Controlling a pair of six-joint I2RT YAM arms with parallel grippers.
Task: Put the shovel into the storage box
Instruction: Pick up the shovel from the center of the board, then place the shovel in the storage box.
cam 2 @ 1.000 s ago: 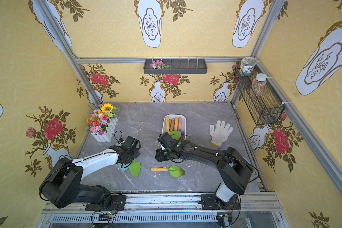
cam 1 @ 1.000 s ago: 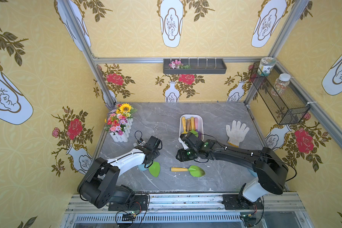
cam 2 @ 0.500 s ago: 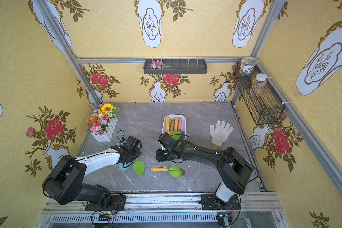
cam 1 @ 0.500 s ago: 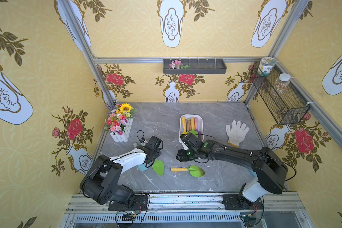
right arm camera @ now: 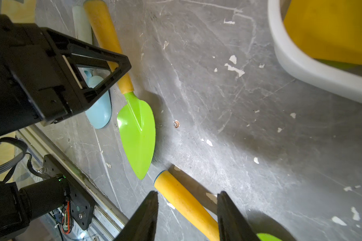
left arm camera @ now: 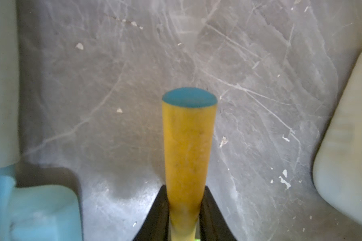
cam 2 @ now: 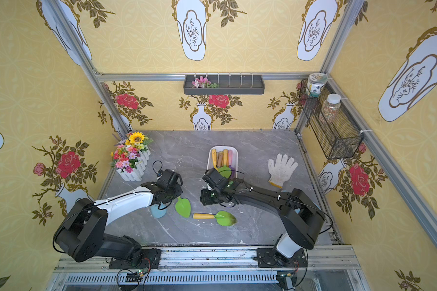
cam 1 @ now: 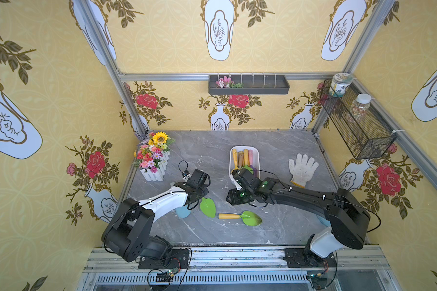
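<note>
The shovel (left arm camera: 188,135) had its yellow handle clamped between the jaws of the left gripper (left arm camera: 185,188), with the green blade protruding beneath it toward the right gripper (right arm camera: 187,194). The right jaws stood apart, hovering above and behind a second shovel (cam 1: 240,216), not closed on it. The storage box (cam 1: 257,154), holding other shovels (cam 1: 242,157), sat just beyond the right gripper, well apart from the left. Writing on the jar (cam 1: 339,85) was too small to read. Versus one second earlier: the left jaws had closed and the blade had shifted toward the second shovel.
</note>
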